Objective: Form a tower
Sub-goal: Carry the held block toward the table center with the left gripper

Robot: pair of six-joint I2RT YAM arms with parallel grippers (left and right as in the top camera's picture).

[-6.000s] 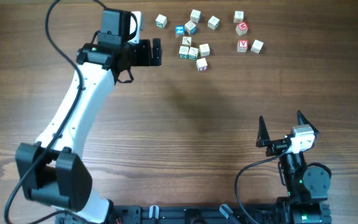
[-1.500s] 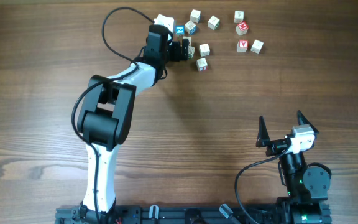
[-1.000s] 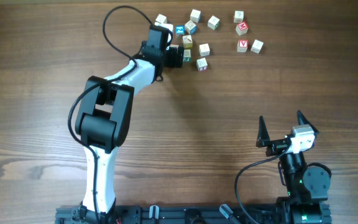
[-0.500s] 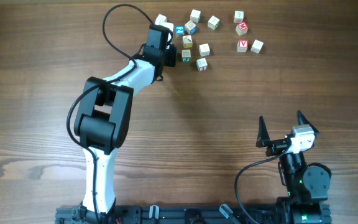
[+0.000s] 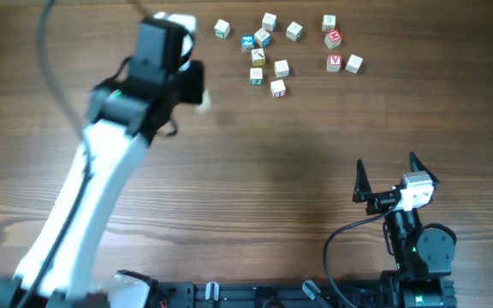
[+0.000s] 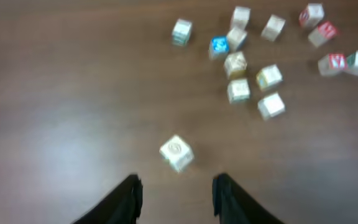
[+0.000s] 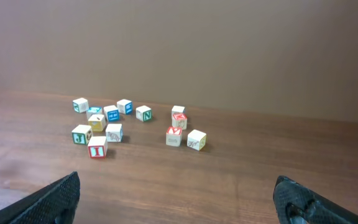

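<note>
Your left hand [image 6: 178, 182] is let go. Its two dark fingers [image 6: 128, 200] stand apart and nothing sits between them. You see this only in the left wrist view. That view also shows one lone cube [image 6: 176, 152] in mid-air just past the fingertips. It touches neither finger and is well apart from the bunch of cubes [image 6: 238, 91] farther off. From above, the left arm is a big blur. You cannot make out its fingers there, and only a pale bit peeks out beside the hand where that cube should be. The view from above does show the whole bunch spread at the far edge of the surface. It also shows your right hand [image 5: 388, 169] low on the near side, far from every cube. That hand is spread wide open and holds nothing. In the right wrist view its two tips sit in the bottom corners with bare surface between them. That view looks at the bunch from the side, which the others do not. Each cube there seems to sit right on the surface, with a red-printed one in front. So there is no tower yet. The other cubes lie loose, and the lone cube is the one nearest your left hand.
</note>
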